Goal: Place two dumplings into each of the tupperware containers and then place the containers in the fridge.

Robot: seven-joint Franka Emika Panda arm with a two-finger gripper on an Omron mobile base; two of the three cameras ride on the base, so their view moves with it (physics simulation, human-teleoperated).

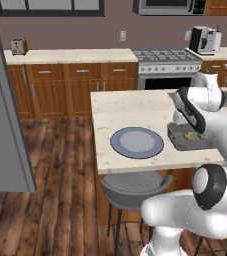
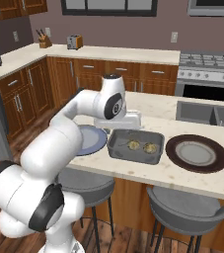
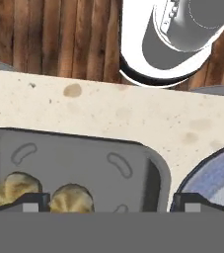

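Right base view, one tub, two dumplings

Kitchen's got a cream-topped island in the middle, and everything else sits around it. Behind it: wooden cabinets under a pale counter, with a toaster on top, a steel stove and a mauve wall. Under its near edge are grey stools. Dark plank floor to its left.
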